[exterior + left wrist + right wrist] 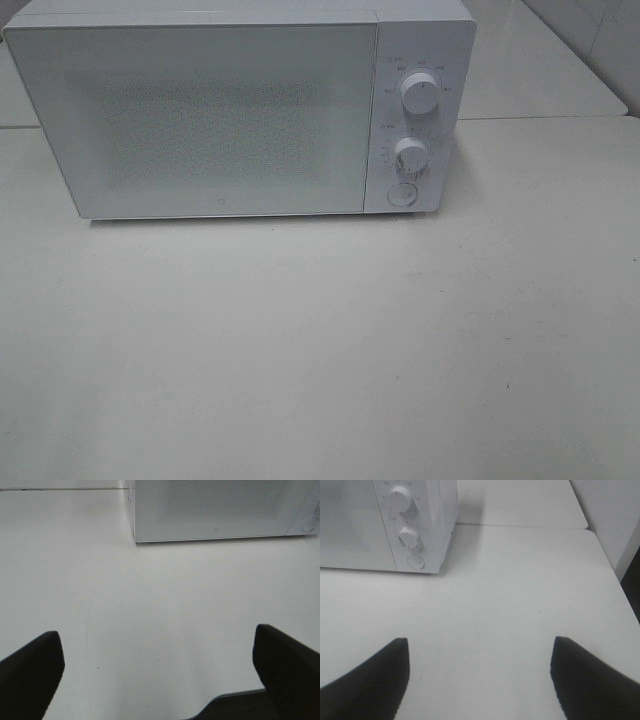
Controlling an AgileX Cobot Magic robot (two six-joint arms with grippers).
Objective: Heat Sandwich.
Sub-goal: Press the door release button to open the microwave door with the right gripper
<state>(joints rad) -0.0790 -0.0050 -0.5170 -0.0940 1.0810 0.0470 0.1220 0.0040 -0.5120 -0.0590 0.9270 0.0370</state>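
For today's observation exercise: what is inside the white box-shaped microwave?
The white box-shaped microwave is closed; its speckled grey door window shows nothing inside. Whatever it holds is hidden behind that door.

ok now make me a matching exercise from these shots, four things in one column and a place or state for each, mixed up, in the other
Things:
1. microwave door
2. upper knob
3. round button
4. left hand

Place or state:
a. open, holding nothing
b. shut
c. lowest on the control panel
d. highest on the control panel

Pairs: 1-b, 2-d, 3-c, 4-a
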